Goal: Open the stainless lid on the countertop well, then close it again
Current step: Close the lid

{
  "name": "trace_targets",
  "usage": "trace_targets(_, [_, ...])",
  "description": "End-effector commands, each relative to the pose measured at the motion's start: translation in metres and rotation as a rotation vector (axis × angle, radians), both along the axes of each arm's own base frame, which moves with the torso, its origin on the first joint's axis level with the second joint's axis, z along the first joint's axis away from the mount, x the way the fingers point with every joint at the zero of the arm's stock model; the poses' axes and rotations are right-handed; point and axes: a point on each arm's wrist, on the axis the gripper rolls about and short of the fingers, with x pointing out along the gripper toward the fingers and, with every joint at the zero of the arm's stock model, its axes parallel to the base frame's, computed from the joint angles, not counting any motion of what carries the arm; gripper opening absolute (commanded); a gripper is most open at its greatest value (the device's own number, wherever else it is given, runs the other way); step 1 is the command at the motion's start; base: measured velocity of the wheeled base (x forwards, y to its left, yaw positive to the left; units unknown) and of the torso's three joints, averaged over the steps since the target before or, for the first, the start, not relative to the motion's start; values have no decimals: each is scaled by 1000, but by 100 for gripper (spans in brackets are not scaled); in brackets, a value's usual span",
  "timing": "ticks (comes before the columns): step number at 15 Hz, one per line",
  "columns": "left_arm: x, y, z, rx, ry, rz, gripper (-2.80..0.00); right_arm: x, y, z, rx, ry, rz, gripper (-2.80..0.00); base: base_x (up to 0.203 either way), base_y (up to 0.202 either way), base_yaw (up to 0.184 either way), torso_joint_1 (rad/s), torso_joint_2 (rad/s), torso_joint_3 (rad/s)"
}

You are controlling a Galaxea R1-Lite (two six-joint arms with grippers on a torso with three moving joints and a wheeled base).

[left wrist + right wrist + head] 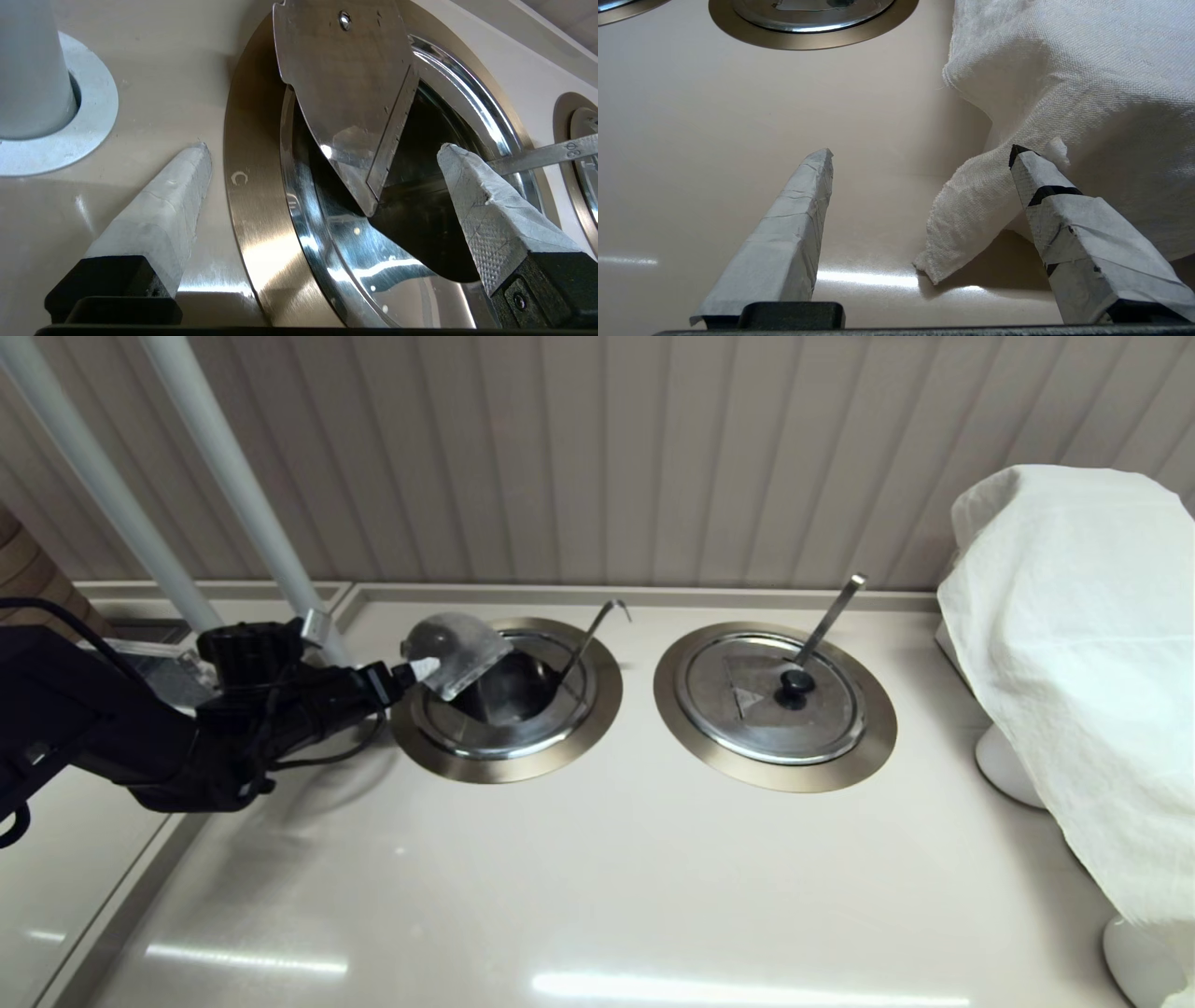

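The stainless lid [457,651] stands tilted up over the far-left part of the countertop well [509,761], its near-right part uncovered so the dark shiny basin shows. The thin hook-ended wire handle [597,627] rises from the well's far-right side. The left gripper [422,669] sits just left of the lid, at the well's left rim. In the left wrist view its taped fingers [163,214] are spread wide — the lid's [348,93] raised plate hangs between and beyond the tips, and neither pad appears to touch it, though the head view is too blurred there to be sure. The right gripper [920,156] is out of the head view; its wrist camera shows it gaping over the bare countertop [714,130], one finger against the white cloth [1064,79]. The twin lid [775,695] lies flat to the right.
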Motion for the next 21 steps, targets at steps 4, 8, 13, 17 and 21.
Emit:
trace_targets(4, [16,-5,-8,-63,12,-3,0,0,0,0,1,-1,0,0,0,0,0,0,0,0])
trace_targets(8, [15,-7,-2,-65,-4,-5,0,0,0,0,-1,-1,1,0,0,0,0,0,0,0])
trace_targets(13, [16,-7,3,-49,-51,2,0,0,0,0,-1,-1,1,0,0,0,0,0,0,0])
trace_targets(17, [15,-7,5,-42,-62,1,0,0,0,0,0,-1,1,0,0,0,0,0,0,0])
trace_targets(21, [15,-8,5,-42,-63,3,0,0,0,0,0,-1,1,0,0,0,0,0,0,0])
